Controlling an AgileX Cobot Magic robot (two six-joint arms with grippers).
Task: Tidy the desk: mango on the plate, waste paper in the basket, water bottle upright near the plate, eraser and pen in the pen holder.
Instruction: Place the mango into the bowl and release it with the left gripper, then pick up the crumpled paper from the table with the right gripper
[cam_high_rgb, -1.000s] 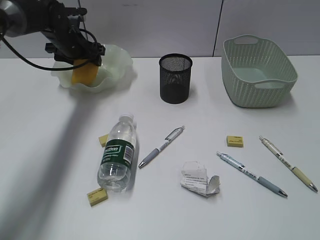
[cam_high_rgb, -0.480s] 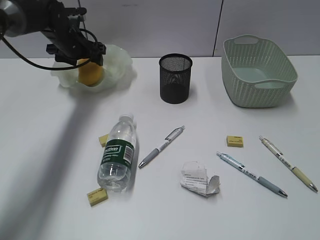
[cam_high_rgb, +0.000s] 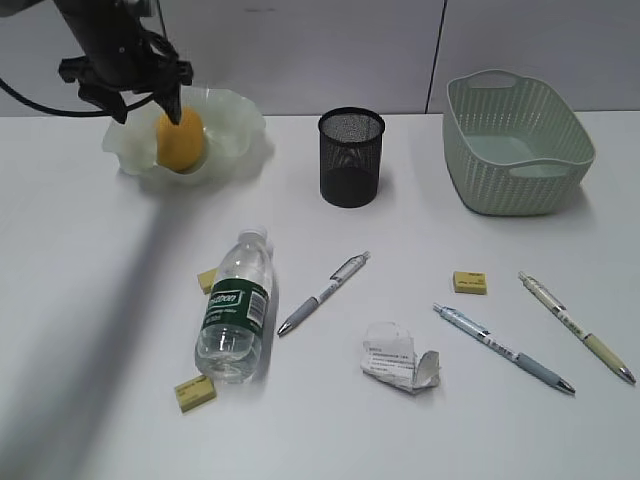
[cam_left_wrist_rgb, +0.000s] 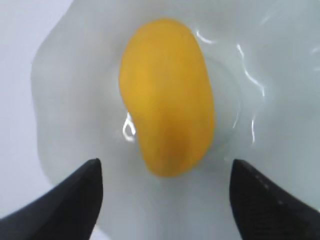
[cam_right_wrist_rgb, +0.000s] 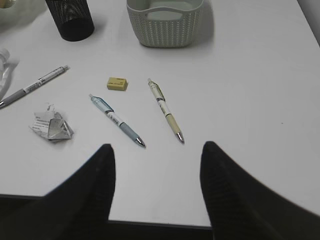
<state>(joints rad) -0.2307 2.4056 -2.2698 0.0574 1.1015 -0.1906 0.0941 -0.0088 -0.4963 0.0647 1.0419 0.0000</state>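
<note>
Yellow-orange, the mango (cam_high_rgb: 180, 141) lies inside the plate (cam_high_rgb: 235, 125) at the far left of the white worktop (cam_high_rgb: 90, 300). The left gripper (cam_high_rgb: 140, 95) hangs just above it; its jaws stand wide apart, one on each side of the fruit in the left wrist view, and hold nothing. The right gripper (cam_right_wrist_rgb: 157, 190) hovers over the near edge of the worktop, its jaws partly spread and empty. The holder (cam_high_rgb: 351, 157) stands upright at the back, between the plate and the basket (cam_high_rgb: 518, 143), which sits at the far right. The bottle (cam_high_rgb: 236, 306) lies on its side in the near left part, cap pointing away, with one eraser (cam_high_rgb: 207, 280) touching or just beside its shoulder and another (cam_high_rgb: 194, 393) near its base. A grey pen (cam_high_rgb: 323, 293) lies slanted just right of the bottle. The paper (cam_high_rgb: 399, 359) sits in the near middle, apart from everything. To its right lie a blue pen (cam_high_rgb: 503, 348) and a cream pen (cam_high_rgb: 577, 326), both slanted and near each other, with a third eraser (cam_high_rgb: 470, 282) behind the blue pen. Nothing stands between the pens and the holder, nor between the paper and the basket.
</note>
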